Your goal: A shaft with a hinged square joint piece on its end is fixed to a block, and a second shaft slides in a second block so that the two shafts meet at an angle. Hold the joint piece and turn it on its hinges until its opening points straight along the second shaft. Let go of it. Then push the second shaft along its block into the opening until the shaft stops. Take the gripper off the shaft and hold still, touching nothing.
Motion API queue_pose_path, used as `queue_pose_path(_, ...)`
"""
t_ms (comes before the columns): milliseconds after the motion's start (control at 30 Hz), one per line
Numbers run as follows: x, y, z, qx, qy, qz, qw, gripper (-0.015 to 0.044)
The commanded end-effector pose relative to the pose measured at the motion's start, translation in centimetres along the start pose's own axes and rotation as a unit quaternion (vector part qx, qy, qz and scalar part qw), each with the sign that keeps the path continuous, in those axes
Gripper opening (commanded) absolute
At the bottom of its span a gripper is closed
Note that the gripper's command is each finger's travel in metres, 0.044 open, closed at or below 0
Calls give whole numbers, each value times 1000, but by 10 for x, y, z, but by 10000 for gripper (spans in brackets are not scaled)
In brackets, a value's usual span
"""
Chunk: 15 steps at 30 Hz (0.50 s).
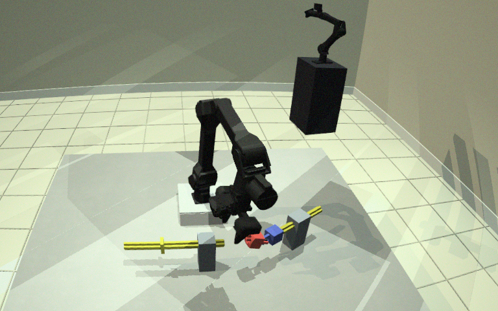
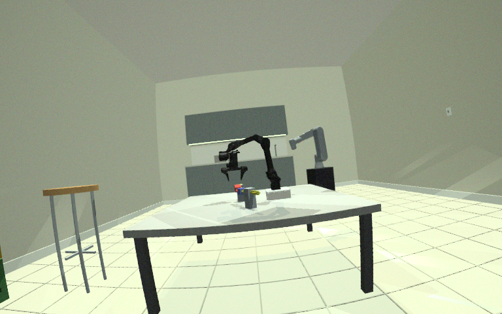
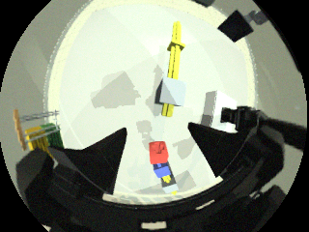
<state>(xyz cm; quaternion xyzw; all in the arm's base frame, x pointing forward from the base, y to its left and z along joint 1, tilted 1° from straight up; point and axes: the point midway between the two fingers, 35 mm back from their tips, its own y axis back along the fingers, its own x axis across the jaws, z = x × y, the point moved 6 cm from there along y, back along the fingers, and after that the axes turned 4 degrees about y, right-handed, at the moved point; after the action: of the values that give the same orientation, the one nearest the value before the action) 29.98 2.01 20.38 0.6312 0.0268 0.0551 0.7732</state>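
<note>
My gripper (image 1: 231, 231) (image 2: 234, 179) (image 3: 158, 128) is open and empty, pointing down above the red joint piece (image 1: 255, 241) (image 2: 238, 188) (image 3: 158, 154). One finger partly hides the red piece in the top view. It is hinged to a blue piece (image 1: 273, 234) (image 3: 162, 170) on the first yellow shaft (image 1: 316, 211), held in a grey block (image 1: 297, 230) (image 2: 250, 198). The second yellow shaft (image 1: 182, 244) (image 3: 176, 63), with a collar (image 1: 162, 245), runs through another grey block (image 1: 206, 258) (image 3: 172, 92). Its near end stands apart from the red piece. Exactly where the opening points is unclear.
The arm's white base (image 1: 194, 218) (image 2: 278, 193) (image 3: 210, 108) stands on the grey table (image 1: 101, 184) (image 2: 207, 229), behind the shafts in the top view. A round stool (image 2: 70, 190) and a black pedestal (image 1: 317, 96) with another arm stand away from the table.
</note>
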Motion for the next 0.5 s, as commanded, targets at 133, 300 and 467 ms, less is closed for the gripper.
queue_pose_path(133, 0, -34, -7, -3, -2, -3, 1000, 440)
queue_pose_path(300, -1, -54, -11, -3, -2, -3, 1000, 440)
queue_pose_path(467, -1, -56, -14, -2, -2, -3, 1000, 440)
